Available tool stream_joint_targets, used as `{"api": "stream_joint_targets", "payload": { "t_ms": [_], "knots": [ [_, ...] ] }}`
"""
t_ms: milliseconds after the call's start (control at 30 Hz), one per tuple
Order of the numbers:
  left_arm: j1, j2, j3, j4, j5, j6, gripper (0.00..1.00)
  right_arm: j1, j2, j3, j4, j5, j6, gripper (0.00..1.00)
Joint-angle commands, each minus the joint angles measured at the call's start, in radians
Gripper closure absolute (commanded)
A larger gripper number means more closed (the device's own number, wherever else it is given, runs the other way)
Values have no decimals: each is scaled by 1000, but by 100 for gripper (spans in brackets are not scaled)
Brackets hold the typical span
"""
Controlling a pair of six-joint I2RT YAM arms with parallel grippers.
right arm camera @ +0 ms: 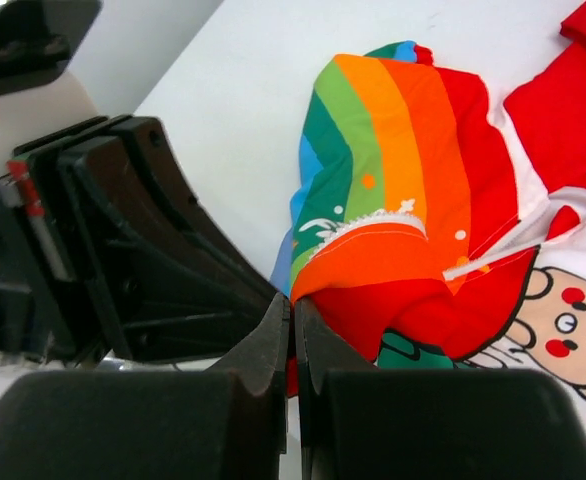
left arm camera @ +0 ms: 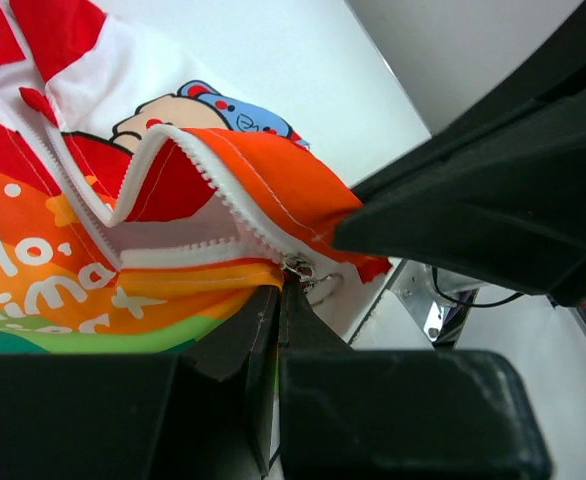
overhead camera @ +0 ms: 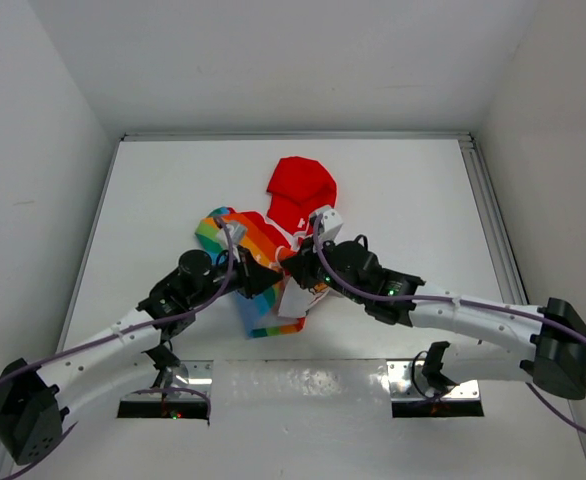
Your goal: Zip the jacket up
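Gripping jacket (overhead camera: 263, 235) hem: left end effector (left arm camera: 281, 295), right end effector (right arm camera: 293, 305).

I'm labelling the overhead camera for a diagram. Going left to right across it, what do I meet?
In order: left arm's base → left gripper → right gripper → right arm's base. The jacket lies under both grippers in the middle, so it has no clear place.

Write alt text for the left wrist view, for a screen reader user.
The left gripper, shut at the bottom of the frame, pinches the jacket at its lower edge, just below the metal zipper slider. Above it the zipper is open, its white teeth spreading into a V over orange and red fabric. A dark part of the right arm fills the right side.
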Motion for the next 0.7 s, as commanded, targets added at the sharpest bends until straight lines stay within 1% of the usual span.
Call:
{"api": "stream_joint_targets", "payload": {
  "t_ms": [0,133,233,300,467,633,667],
  "knots": [
    [-14,-31,58,1,39,12,100,-9,22,57,57,72,-32,100],
    [-14,-85,47,9,74,-3,100,-18,13,31,57,112,-40,100],
    [-14,-117,66,-10,88,-3,100,-17,6,13,49,118,-27,100],
    [-14,-134,61,5,108,-16,100,-17,4,1,57,115,-17,100],
    [-14,-120,38,25,133,-34,100,-17,-11,2,61,87,-12,100],
    [-14,-116,17,13,98,-33,100,-17,-65,10,55,40,0,100],
    [-14,-106,-1,31,96,-37,100,-17,-68,14,48,31,0,100]
  ]
}}
